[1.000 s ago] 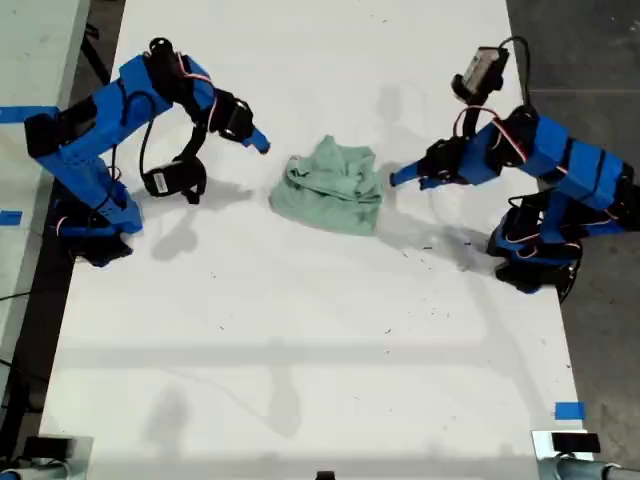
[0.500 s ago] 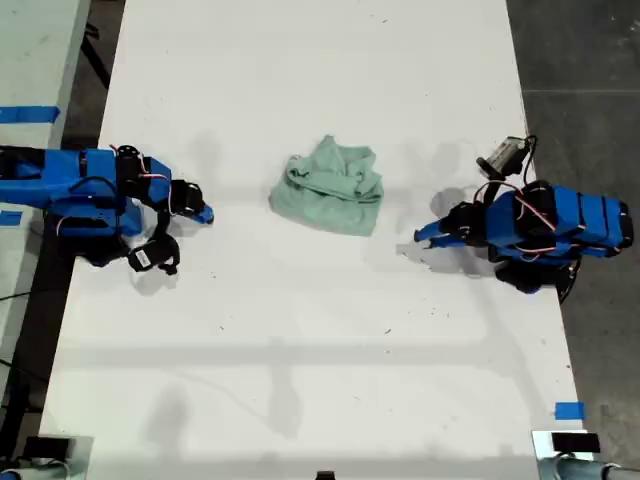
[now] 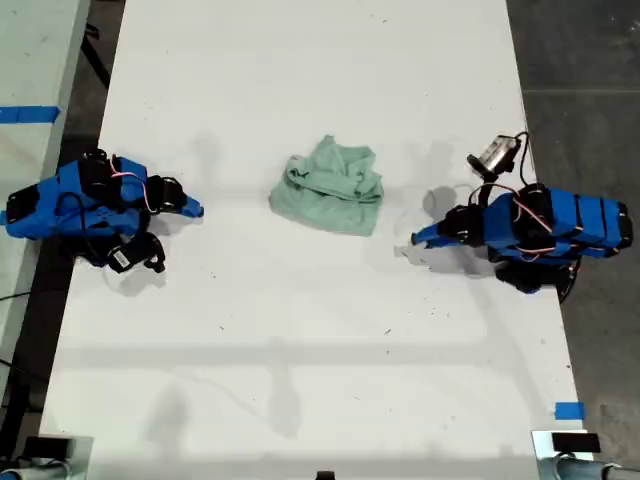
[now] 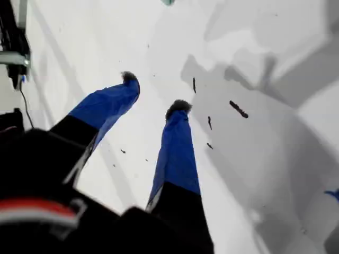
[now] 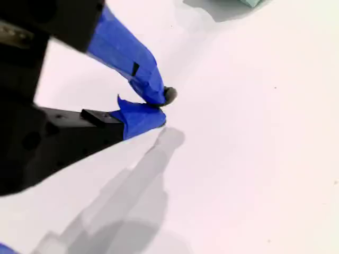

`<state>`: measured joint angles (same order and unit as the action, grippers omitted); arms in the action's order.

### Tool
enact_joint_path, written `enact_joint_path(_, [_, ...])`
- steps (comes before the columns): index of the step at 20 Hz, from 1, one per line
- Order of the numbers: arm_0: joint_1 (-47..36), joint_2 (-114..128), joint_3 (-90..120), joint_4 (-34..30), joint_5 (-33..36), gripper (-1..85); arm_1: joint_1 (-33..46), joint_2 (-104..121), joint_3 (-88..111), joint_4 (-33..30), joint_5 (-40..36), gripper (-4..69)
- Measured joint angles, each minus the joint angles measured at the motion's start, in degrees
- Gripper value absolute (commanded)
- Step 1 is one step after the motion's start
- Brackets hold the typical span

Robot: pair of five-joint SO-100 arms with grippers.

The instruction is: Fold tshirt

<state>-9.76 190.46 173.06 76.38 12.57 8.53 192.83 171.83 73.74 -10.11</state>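
Table: a long white tabletop (image 3: 300, 330) fills most of the exterior view, scuffed with small dark specks (image 4: 238, 109).
Floor: dark grey (image 3: 585, 60), showing past the table on the exterior view's right.
Side surface: a pale bench (image 3: 30, 60) at the exterior view's left edge.
Tape: blue strips on the bench (image 3: 28, 114) and near the table's lower right corner (image 3: 569, 410).
Light: bright overhead, casting soft grey shadows (image 3: 270, 385) across the white.

Crumpled mint tshirt (image 3: 330, 187), mid-table

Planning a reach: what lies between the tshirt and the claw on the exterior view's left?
Nothing: bare table separates claw and tshirt, per the exterior view.
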Motion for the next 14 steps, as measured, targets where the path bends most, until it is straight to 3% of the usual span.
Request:
enact_joint_path(2, [2.9, 0.3, 0.0, 0.1, 0.0, 5.9, 0.0, -0.3, 0.0, 0.0, -13.4, 11.6])
enact_joint_path(5, [9.9, 0.4, 0.0, 0.2, 0.0, 5.9, -0.1, -0.1, 0.0, 0.0, -22.9, 11.0])
enact_joint_path(14, [19.2, 0.4, 0.0, 0.2, 0.0, 6.0, -0.1, -0.1, 0.0, 0.0, -24.4, 10.1])
